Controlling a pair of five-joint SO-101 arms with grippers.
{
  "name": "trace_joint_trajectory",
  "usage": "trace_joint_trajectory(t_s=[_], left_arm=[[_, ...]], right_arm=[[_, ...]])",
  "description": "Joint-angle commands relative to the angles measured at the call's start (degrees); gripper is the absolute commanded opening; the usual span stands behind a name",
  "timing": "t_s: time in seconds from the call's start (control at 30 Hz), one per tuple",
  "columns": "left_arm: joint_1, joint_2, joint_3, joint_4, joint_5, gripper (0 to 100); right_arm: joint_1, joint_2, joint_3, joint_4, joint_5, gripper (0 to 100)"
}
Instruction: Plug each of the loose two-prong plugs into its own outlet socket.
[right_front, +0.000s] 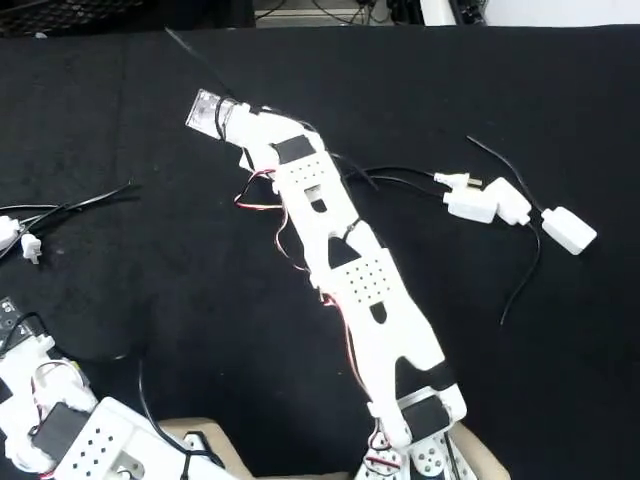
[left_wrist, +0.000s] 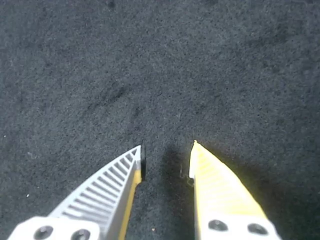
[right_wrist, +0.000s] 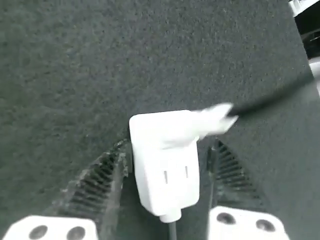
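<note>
- The right gripper (right_front: 214, 116) is sitting at about 11 o'clock on the table, at the end of its long white arm (right_front: 350, 270), which is stretching up from its base at 6 o'clock.
- It is opening around a white outlet socket (right_wrist: 162, 170) between its two fingers, with the socket's two slots facing the wrist camera. This is probably to present the open face to a plug.
- A white piece with a black cord (right_wrist: 270, 102) is joining the socket's far end. I cannot tell whether it is a seated plug or part of the socket body.
- The left gripper (left_wrist: 166, 146) is hanging released with its jaws apart, holding nothing over bare cloth. Its arm (right_front: 60, 430) is resting folded at 7 o'clock, likely waiting for its turn.
- A loose two-prong plug (right_front: 455, 180) is lying at 3 o'clock with its prongs pointing toward 3 o'clock, touching a cluster of white blocks (right_front: 500, 203). One more block (right_front: 568, 228) is lying just beside them.
- Another small white plug (right_front: 30, 245) is lying at 9 o'clock on its black cords.
- A black felt-like cloth (right_front: 150, 330) is covering the table. Past its edge at 12 o'clock, cables (right_front: 330, 12) are trailing across a pale floor.
</note>
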Motion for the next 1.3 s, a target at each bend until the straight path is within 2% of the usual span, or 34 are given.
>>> trace_joint_trajectory(t_s=[0.0, 0.13, 0.43, 0.57, 0.9, 1.1, 1.27], left_arm=[[0.1, -0.5, 0.9, 0.3, -0.3, 17], [0.1, -0.5, 0.9, 0.3, -0.3, 17], [0.1, -0.5, 0.9, 0.3, -0.2, 17], [0.1, -0.5, 0.9, 0.3, -0.2, 17], [0.1, -0.5, 0.9, 0.3, -0.2, 17], [0.2, -0.5, 0.9, 0.3, -0.2, 17], [0.2, -0.5, 0.9, 0.3, -0.1, 17]], right_arm=[[0.8, -0.3, -3.5, -0.4, -0.7, 23.4], [1.9, -0.3, -10.4, 4.2, -4.7, 23.4], [4.0, 0.0, -23.7, 18.0, -4.6, 23.2], [7.4, -1.2, -24.9, 21.3, -4.6, 23.0], [19.7, -5.9, -24.8, 33.8, -5.3, 23.0], [29.0, -9.5, -24.8, 42.2, -13.1, 23.0], [37.6, -11.0, -24.7, 51.7, -5.6, 23.0]])
